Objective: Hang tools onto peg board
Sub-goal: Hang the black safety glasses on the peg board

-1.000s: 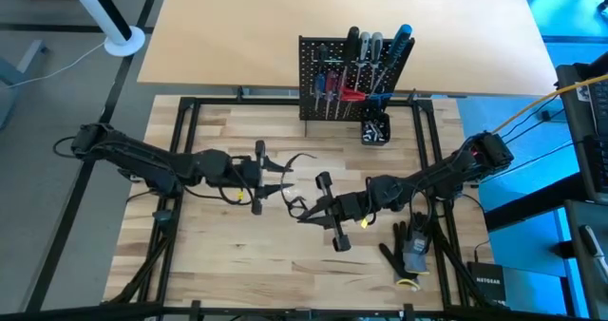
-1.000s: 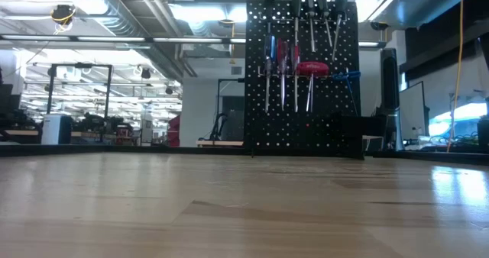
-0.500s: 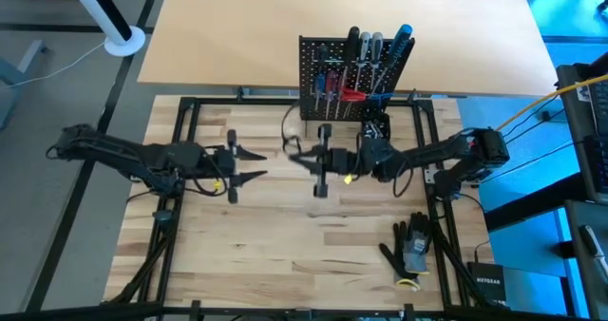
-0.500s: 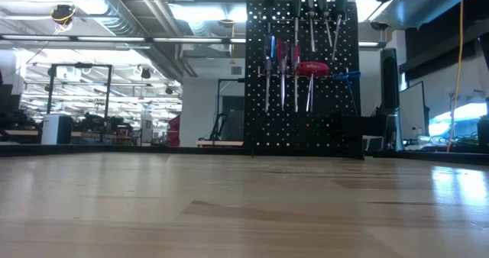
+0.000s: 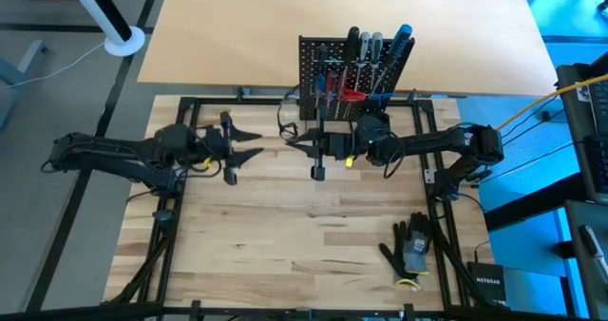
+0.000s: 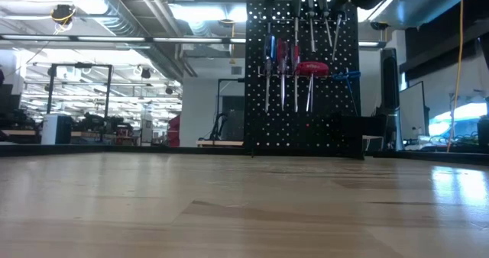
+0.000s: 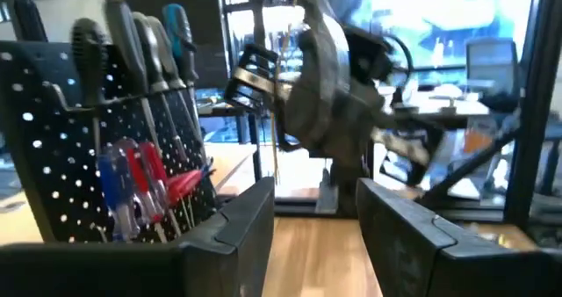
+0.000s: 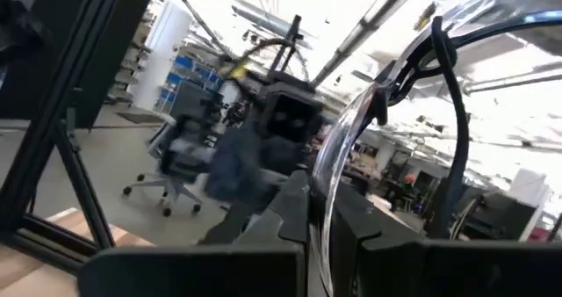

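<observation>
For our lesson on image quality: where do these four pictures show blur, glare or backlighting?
Right wrist view: motion-smeared, with bright ceiling light behind the clear goggles in the right hand. Left wrist view: peg board fairly sharp, bright windows behind, the other arm blurred. Low view: peg board dark against bright ceiling lights. High view: evenly lit, blue cast at right.

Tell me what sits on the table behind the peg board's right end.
In the high view, the right arm covers that spot beside the peg board; nothing standing there shows. The low view shows only a dark block at the board's base.
</observation>
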